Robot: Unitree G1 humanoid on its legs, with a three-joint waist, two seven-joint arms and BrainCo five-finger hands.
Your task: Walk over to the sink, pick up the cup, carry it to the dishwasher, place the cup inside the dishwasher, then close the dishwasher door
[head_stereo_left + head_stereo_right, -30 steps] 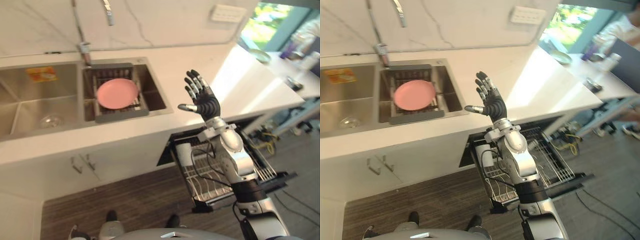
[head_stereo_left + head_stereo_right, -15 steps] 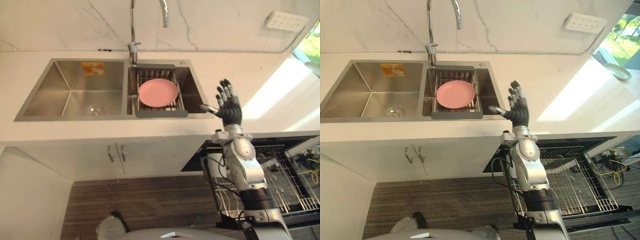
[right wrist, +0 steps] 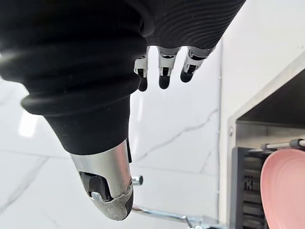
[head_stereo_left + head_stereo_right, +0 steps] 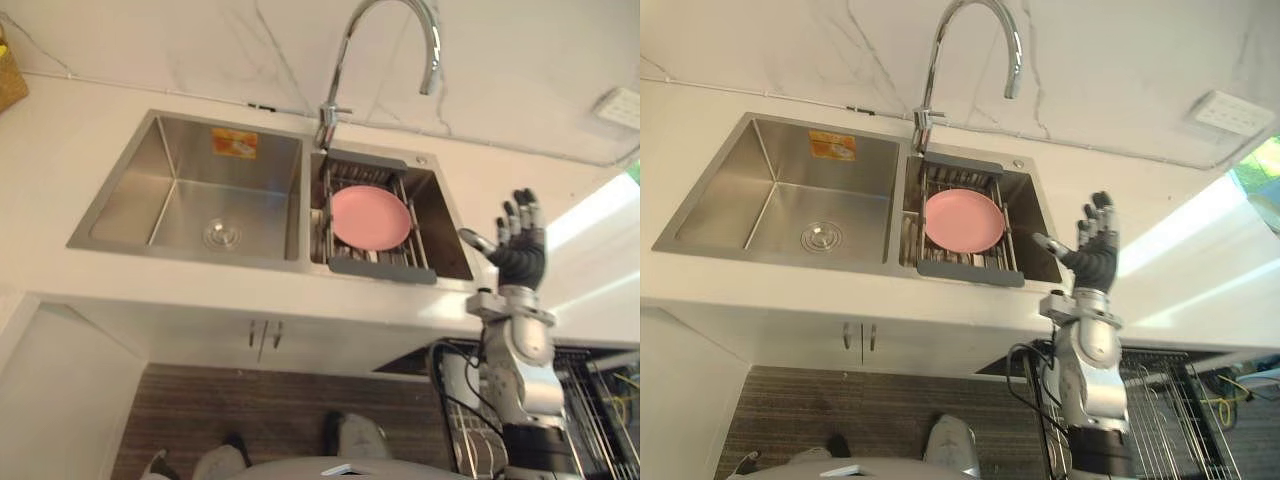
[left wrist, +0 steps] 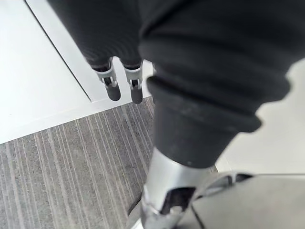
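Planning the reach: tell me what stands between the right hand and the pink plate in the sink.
Nothing visible does. The right hand is raised open beside the sink, and the plate lies bare on its rack. The faucet arches over from behind, not between them.

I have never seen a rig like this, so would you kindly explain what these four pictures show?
This is a humanoid robot. The two wide pictures come from cameras in its head, looking down at a kitchen counter with a double sink. A pink plate lies on a rack in the right basin, under the tap. The right hand is raised beside the sink, fingers spread, empty. The two close pictures come from wrist cameras: the left hand hangs open over the floor, also empty. A pulled-out dishwasher rack shows lower right.
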